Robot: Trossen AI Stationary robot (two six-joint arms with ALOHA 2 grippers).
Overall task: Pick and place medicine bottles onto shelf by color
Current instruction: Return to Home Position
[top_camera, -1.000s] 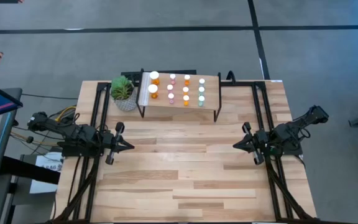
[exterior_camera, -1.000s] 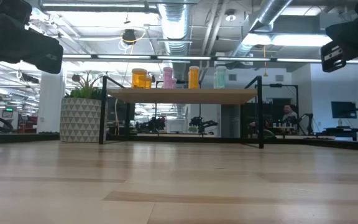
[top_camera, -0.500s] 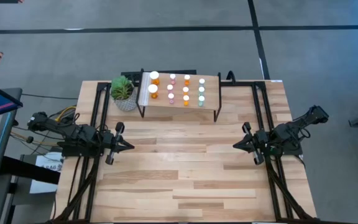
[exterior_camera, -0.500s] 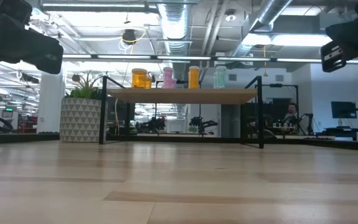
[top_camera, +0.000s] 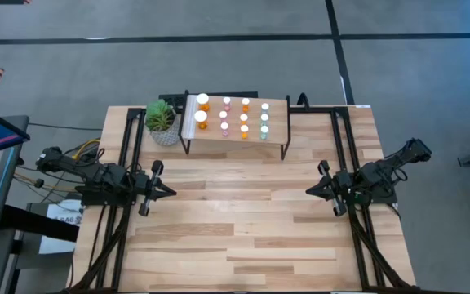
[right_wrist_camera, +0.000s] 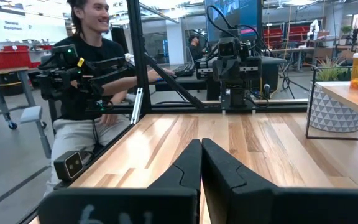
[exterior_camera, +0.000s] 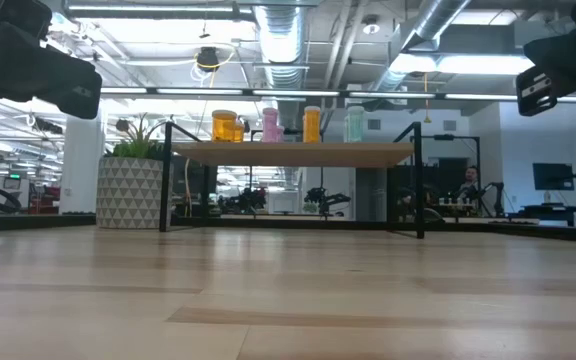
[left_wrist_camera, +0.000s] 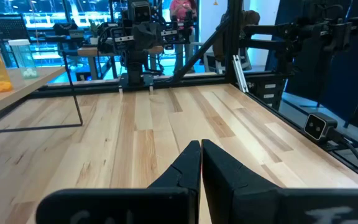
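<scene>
All the bottles (top_camera: 244,117) stand capped and upright on the shelf (top_camera: 277,122), well apart from both grippers. Two big orange ones stand by the shelf's white end, then come a pink row, a small orange row and a green-teal row toward the shelf's other end. The left gripper (top_camera: 172,193) hovers in front of the shelf, out past its white end. The right gripper (top_camera: 308,191) hovers in front of the shelf, out past its other end. Each has its fingers pressed together tip to tip, with nothing between them, as both wrist views show.

The shelf stands on thin black legs at the far edge of a plank table (top_camera: 243,229), and the boards in front of the shelf are bare. A plant (top_camera: 161,117) in a patterned pot sits just beside the shelf's white end. Around the table lies grey floor crossed by dark lines. The low view looks under and past the shelf into an open workroom with ceiling pipes and lights. In the right wrist view a person (right_wrist_camera: 92,81) in a dark top sits beyond the table, off to one side of the left arm.

Both arms lie low and folded back at the table's side edges, in front of the shelf. Their grippers are level and point at each other across the boards
</scene>
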